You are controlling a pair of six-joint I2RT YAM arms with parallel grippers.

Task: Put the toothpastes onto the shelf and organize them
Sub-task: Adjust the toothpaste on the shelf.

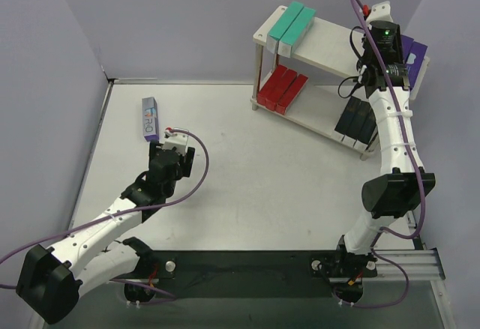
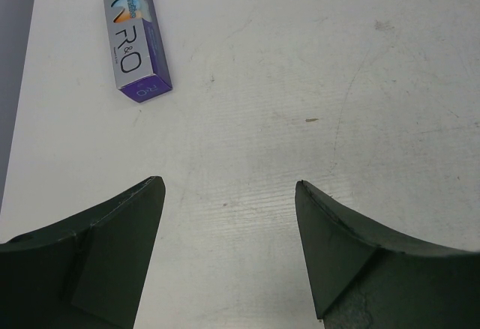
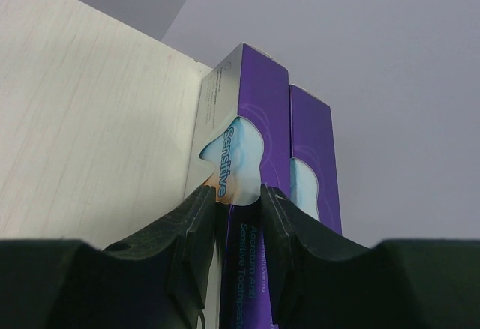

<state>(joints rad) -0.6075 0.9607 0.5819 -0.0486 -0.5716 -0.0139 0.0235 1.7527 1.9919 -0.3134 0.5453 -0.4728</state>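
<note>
Placement is happening on the upper tier, at the far right end of the shelf (image 1: 330, 40). Right gripper (image 3: 237, 194) is clamping its jaws on a purple carton (image 3: 259, 104), which is lying against the pale top board, just beside a second purple carton (image 3: 311, 134). Whether it is fully set down I cannot tell.

Judgement: doing this well means keeping the held carton parallel and flush with its neighbour, easing it flat before letting go, then backing straight off so neither box is getting dragged askew. The neighbour is sitting near the board's end and could be getting nudged off.

Left gripper (image 2: 227, 188) is hovering over the table (image 2: 360, 82), jaws standing apart, holding nothing. Loose purple carton (image 2: 135, 37) is lying flat on the table, beyond the fingertips and off to the left, apart from them.

Teal cartons (image 1: 292, 23) are sitting at the left end of the top tier. Red cartons (image 1: 283, 88) and black cartons (image 1: 356, 119) are occupying the lower tier.
</note>
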